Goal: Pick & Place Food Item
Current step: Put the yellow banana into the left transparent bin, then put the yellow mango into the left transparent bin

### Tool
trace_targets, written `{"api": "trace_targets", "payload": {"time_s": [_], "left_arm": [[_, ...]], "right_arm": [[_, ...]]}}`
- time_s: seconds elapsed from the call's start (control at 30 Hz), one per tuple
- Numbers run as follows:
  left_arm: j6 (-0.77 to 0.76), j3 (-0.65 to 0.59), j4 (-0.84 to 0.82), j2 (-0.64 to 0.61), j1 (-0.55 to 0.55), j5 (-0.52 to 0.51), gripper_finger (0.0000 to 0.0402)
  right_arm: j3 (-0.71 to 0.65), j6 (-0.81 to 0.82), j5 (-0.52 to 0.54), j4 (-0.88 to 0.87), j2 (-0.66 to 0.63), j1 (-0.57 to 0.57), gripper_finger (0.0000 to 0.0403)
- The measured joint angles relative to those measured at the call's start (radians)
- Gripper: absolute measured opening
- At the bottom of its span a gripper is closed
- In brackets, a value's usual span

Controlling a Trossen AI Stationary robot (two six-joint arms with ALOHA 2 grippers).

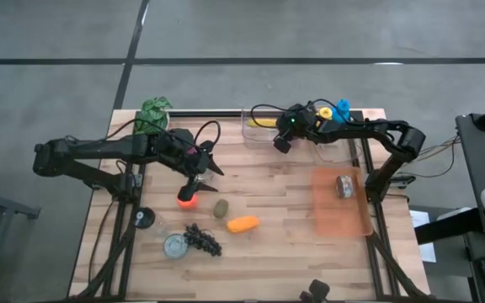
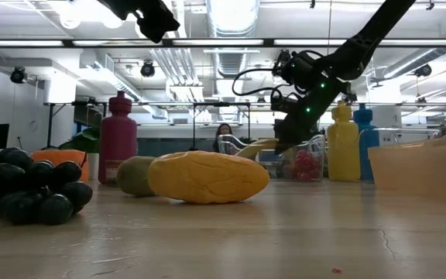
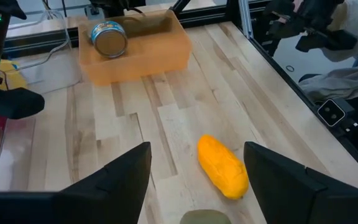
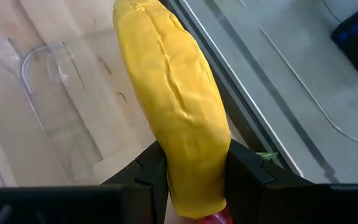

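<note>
Banana lifted, not yet placed.
Right gripper [image 4: 191, 171] clamps the banana [image 4: 173, 106] above a clear bin [image 1: 263, 133]; left gripper [image 3: 194, 171], fingers apart, hovers near the mango [image 3: 224, 167]; orange tray [image 1: 339, 215] holds one can [image 1: 343, 185].

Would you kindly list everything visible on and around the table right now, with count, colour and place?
banana: one, yellow, held over a clear bin at the table's far edge
clear bins: two, transparent, far edge, middle and right of middle
orange tray: one, orange, right side
can: one, silver, lying in the orange tray
mango: one, orange-yellow, table centre
kiwi: one, olive, beside the mango
grapes: one bunch, dark, front left
leafy greens: one, green, far left corner
table: one, light wood
left gripper: open, hovering left of centre
right gripper: shut on the banana
</note>
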Motion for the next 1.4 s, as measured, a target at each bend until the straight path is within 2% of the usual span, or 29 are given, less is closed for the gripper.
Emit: {"api": "trace_targets", "payload": {"time_s": [0.13, 0.63, 0.77, 0.87, 1.07, 1.4], "left_arm": [[0.000, 0.000, 0.000, 0.000, 0.000, 0.000, 0.0253], [0.000, 0.000, 0.000, 0.000, 0.000, 0.000, 0.0254], [0.001, 0.000, 0.000, 0.000, 0.000, 0.000, 0.0260], [0.003, 0.000, 0.000, 0.000, 0.000, 0.000, 0.0264], [0.003, 0.000, 0.000, 0.000, 0.000, 0.000, 0.0272], [0.034, 0.000, 0.000, 0.000, 0.000, 0.000, 0.0275]], "right_arm": [[0.000, 0.047, 0.009, -0.004, 0.000, 0.000, 0.0133], [0.002, 0.063, 0.012, -0.007, -0.003, 0.000, 0.0203], [0.043, 0.104, 0.001, -0.092, -0.016, 0.003, 0.0207], [0.077, 0.069, -0.026, -0.174, -0.048, 0.019, 0.0206], [0.108, 0.060, -0.052, -0.270, -0.135, 0.129, 0.0207], [0.064, 0.064, -0.052, -0.273, -0.274, 0.429, 0.0207]]}}
